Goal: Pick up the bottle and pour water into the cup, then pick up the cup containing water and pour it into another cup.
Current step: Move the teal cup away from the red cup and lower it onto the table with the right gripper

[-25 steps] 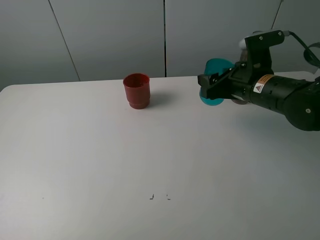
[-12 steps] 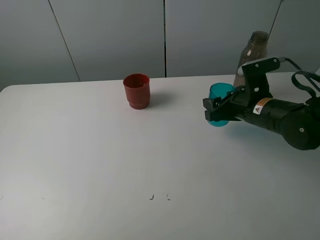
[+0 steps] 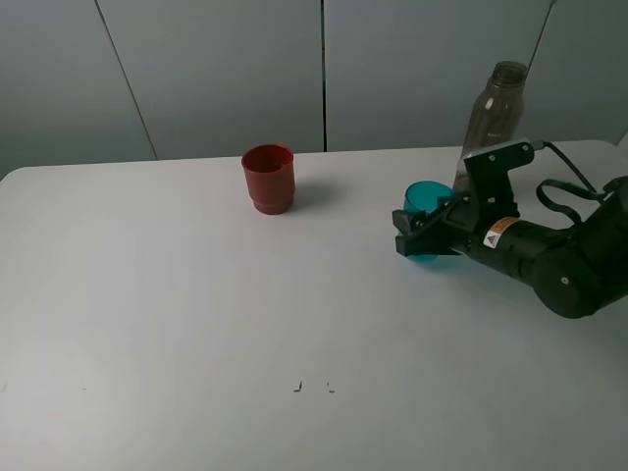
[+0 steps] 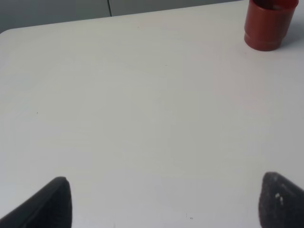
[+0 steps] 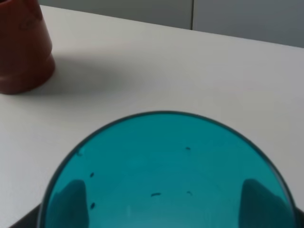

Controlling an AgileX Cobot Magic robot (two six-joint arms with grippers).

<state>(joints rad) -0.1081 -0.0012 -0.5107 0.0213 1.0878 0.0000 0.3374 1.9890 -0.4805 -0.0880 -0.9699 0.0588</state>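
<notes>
Exterior high view: my right pincer point(image 3: 410, 239) is closed around the teal-blue translucent plastic tumbler point(image 3: 426, 232) with smooth, slightly tapered sides. The tumbler's long axis stands close to upright, open mouth up, leaning a little toward the table's far edge. It sits low, at or just above the white table point(image 3: 196, 324), in the far right part; I cannot tell whether its base touches. Just behind it, nearer the far right corner, the tall smoky grey-brown translucent plastic bottle point(image 3: 491, 118) stands upright, its narrow uncapped neck pointing up, partly hidden by my arm. The opaque red-brown plastic cup point(image 3: 268, 178) with a stepped base stands upright, mouth up, near the middle of the far edge, well apart from the tumbler.

In the right wrist view the tumbler point(image 5: 166, 175) fills the lower frame, my dark fingers point(image 5: 71, 204) showing through its clear wall on either side; the red-brown cup point(image 5: 21, 50) is beyond it.

My left pincer point(image 4: 161, 202) hangs over bare table with its two dark fingertips point(image 4: 50, 204) spread wide, gripping nothing; the red-brown cup point(image 4: 268, 23) is far ahead of it.

The table's whole near half and left side lie open; between the two cups is bare surface.
</notes>
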